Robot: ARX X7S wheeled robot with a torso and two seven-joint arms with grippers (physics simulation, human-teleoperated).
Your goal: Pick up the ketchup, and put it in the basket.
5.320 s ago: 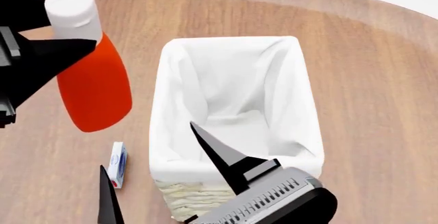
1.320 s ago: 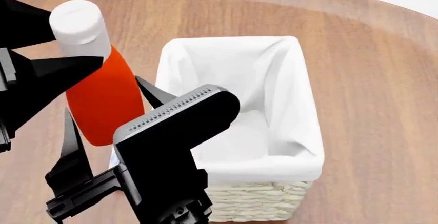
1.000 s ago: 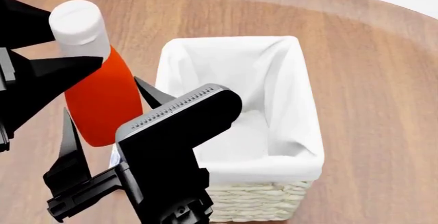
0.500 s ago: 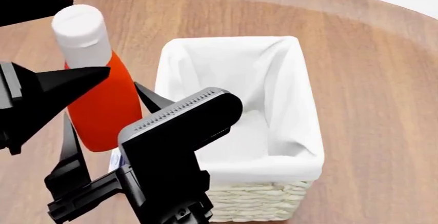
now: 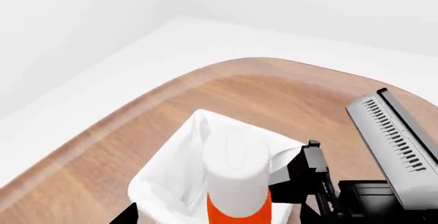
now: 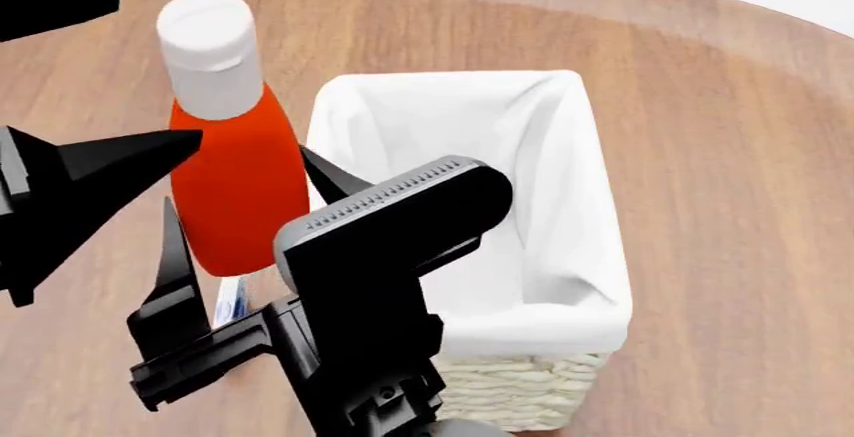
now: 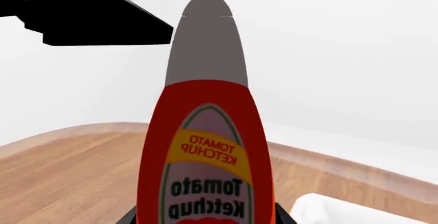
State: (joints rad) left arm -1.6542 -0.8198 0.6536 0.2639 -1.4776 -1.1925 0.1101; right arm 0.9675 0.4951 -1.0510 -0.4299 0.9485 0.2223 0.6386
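1. Ketchup bottle (image 6: 238,172): upright, white cap up, raised just beside the basket (image 6: 587,257) on its long side. The bottle's lower end hangs outside the basket rim, above the wooden table (image 6: 734,157); no part of it is inside the basket.
2. Right gripper (image 6: 247,222): its two black fingers are spread to the width of the bottle, one on each side of the lower body. The right wrist view shows the label in the middle of the frame and dark finger edges at both sides of the bottle (image 7: 204,152). The fingers appear closed on the bottle, holding it.
3. Left gripper (image 6: 80,67): fingers wide apart beside the cap, on the side away from the basket. One tip lies near the bottle's shoulder; contact cannot be determined. It grips nothing.
4. Small white box (image 6: 230,302): lies on the table beside the basket, below the bottle, partly hidden by the right gripper.
5. Basket interior: white liner only is visible.
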